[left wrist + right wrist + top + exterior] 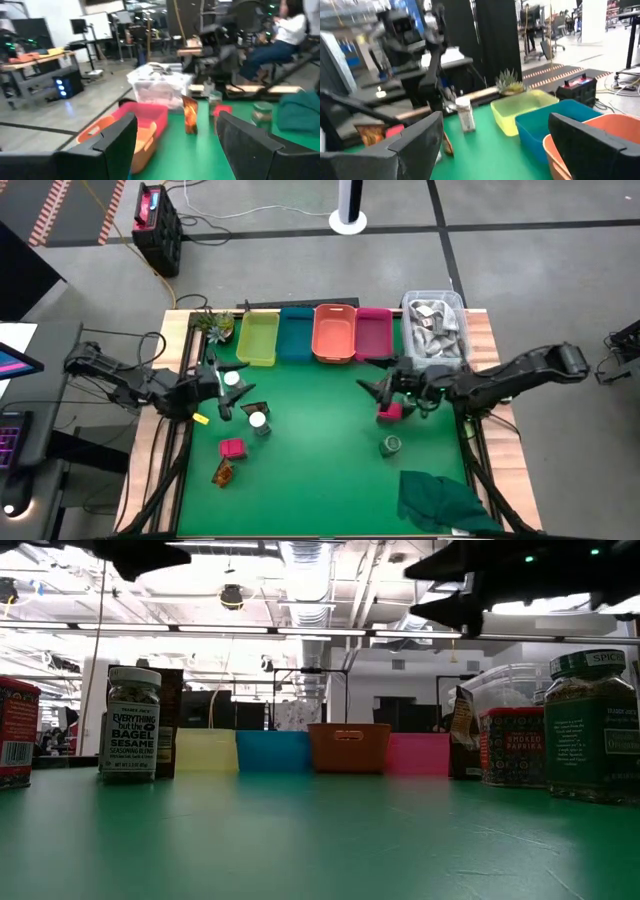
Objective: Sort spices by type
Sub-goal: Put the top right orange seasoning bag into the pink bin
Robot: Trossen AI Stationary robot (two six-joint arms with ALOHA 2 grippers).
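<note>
Both arms hang above the green worktop (320, 470) with nothing held. The left gripper (222, 390) hovers with fingers apart over a white-capped jar (232, 379); the right gripper (378, 393) hovers spread wide just beside a pink-red cube packet (389, 412).

As I judge it, each should descend straight over its item, centre it between the fingers, close squarely, then lift clear before crossing to a bin.

Other spices are scattered: a second white-capped jar (259, 421), another pink packet (232, 448), a brown-orange piece (223, 472) and a round green jar (391, 445).

Along the far edge, the yellow bin (257, 338), blue bin (296, 335), orange bin (334, 333) and pink bin (373, 333) look empty; the clear tub (434, 328) holds grey cloth.
</note>
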